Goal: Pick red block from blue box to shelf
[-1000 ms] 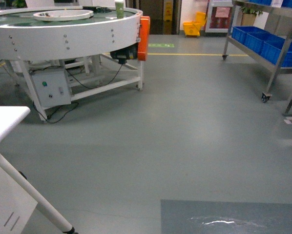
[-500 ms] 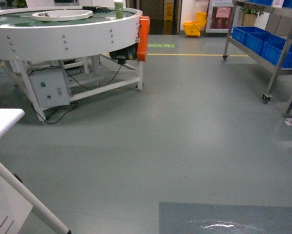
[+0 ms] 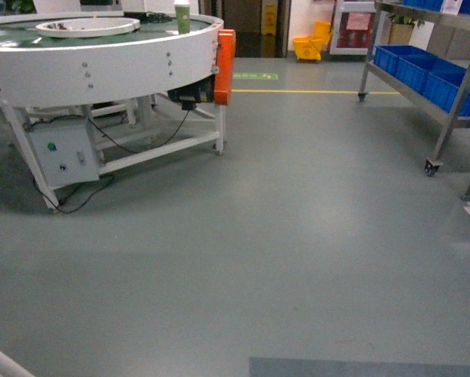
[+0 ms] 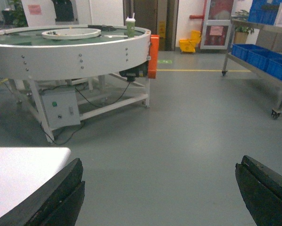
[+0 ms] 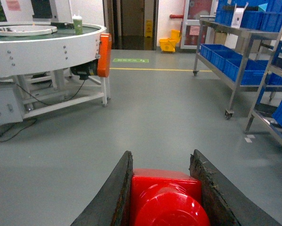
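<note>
My right gripper point(image 5: 161, 160) is shut on the red block point(image 5: 165, 197), a glossy red brick whose round stud faces the right wrist camera; it hangs above the grey floor. My left gripper point(image 4: 161, 165) is open with nothing between its fingers. The shelf point(image 5: 235, 80), a stainless-steel rack on castors, stands ahead on the right and carries dark blue crates point(image 5: 223, 54). In the head view the shelf point(image 3: 459, 93) is at the right edge, and neither gripper shows there. The blue box is out of view.
A large round white conveyor table point(image 3: 101, 63) with a green cup point(image 3: 181, 16) on it stands at the left. A white table corner point(image 4: 23, 174) lies under the left finger. A yellow mop bucket point(image 3: 310, 43) sits by the far doorway. Grey floor stretches between.
The head view has shifted: the white table at the lower left has slid almost out of view, the conveyor table has moved left, and the darker floor patch has dropped to the bottom edge.
</note>
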